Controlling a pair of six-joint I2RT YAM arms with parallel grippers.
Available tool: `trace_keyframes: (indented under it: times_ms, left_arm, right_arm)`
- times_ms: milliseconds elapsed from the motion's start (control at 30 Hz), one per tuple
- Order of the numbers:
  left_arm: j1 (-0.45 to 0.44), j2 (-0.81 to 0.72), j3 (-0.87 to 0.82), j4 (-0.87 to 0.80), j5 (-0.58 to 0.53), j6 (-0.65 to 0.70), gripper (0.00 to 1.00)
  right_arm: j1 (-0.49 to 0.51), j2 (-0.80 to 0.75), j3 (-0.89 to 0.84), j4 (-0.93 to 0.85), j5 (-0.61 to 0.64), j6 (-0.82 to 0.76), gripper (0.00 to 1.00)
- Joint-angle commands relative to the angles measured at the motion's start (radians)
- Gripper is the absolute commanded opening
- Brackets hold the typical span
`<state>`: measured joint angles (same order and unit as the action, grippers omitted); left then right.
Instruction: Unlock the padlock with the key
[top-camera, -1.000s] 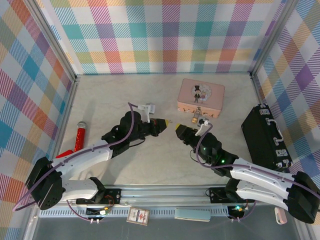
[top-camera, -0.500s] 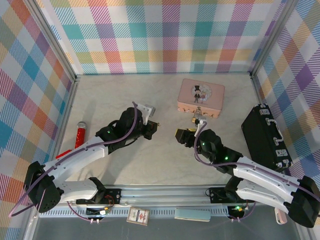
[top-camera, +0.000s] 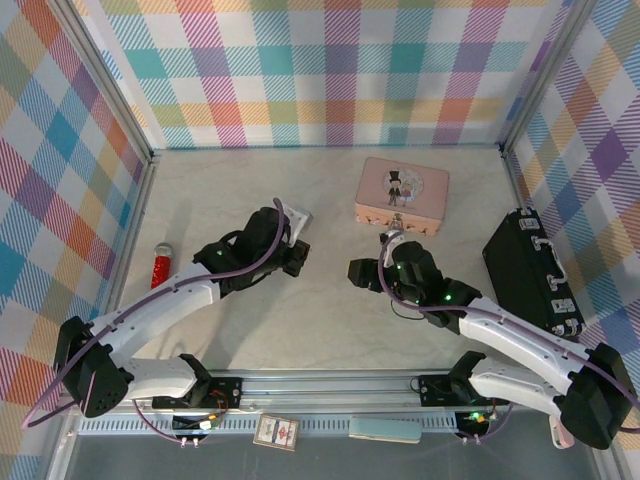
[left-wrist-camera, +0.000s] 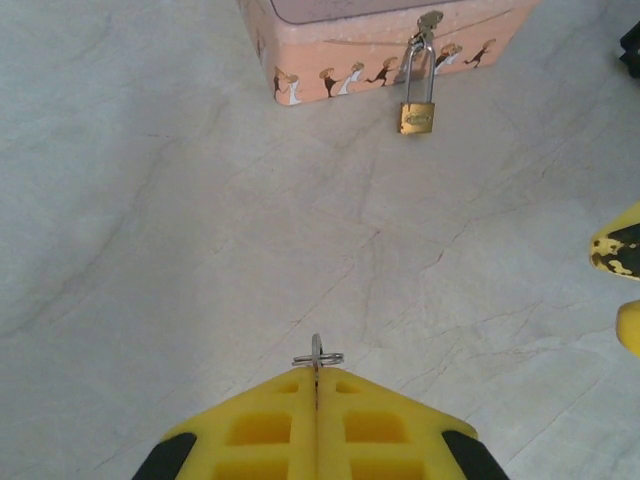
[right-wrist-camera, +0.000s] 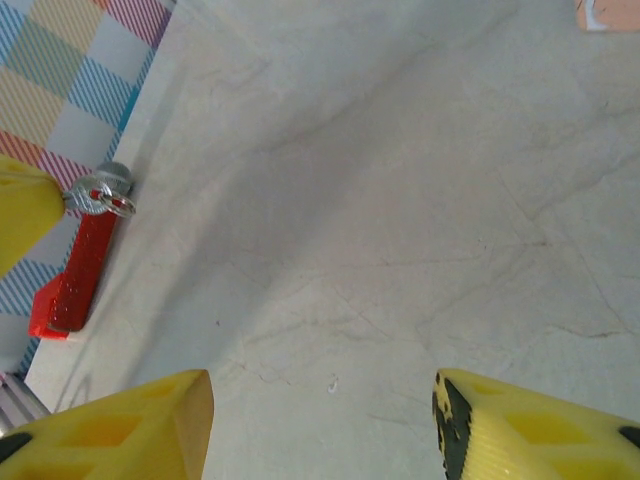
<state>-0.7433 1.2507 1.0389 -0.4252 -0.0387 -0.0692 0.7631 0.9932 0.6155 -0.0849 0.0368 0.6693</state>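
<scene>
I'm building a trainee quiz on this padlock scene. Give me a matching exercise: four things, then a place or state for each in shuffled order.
1 padlock
2 key
3 right tool
4 black case

a pinched in the shut left tool
b open, holding nothing
c hooked on the clasp of the pink tin
d beside the right wall

Pairs: 1-c, 2-a, 3-b, 4-d
</scene>
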Motion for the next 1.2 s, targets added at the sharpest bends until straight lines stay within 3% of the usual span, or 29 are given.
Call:
trace_keyframes:
  times_ms: [0,167,333,600,867,1167]
  left_arm:
    - [0.009,0.013,0.035,-0.048,0.003,0.028,0.0]
    - [-0.001,0.035,0.07,-0.069,-0.006,0.026,0.0]
    - [-0.016,0.042,0.071,-0.032,0.044,0.038,0.0]
    - [-0.037,0.08,0.087,0.009,0.284,0.089,0.0]
    - [-0.047,0.072,0.093,0.02,0.491,0.141,0.0]
    - [-0.051,0.055,0.092,0.059,0.581,0.134,0.0]
  right_arm:
    - [-0.025,-0.01,0.028,-0.016,-0.076,-0.038,0.6]
    - [-0.141,0.005,0.032,-0.016,-0.243,-0.039,0.6]
    - [-0.194,-0.002,-0.002,0.008,-0.284,-0.058,0.61]
    - [-0.314,-0.025,-0.079,0.19,-0.564,-0.086,0.59]
    - [-0.334,-0.055,-0.171,0.414,-0.713,-0.084,0.56]
    - [-0.331,-0.084,-0.252,0.62,-0.834,-0.089,0.5]
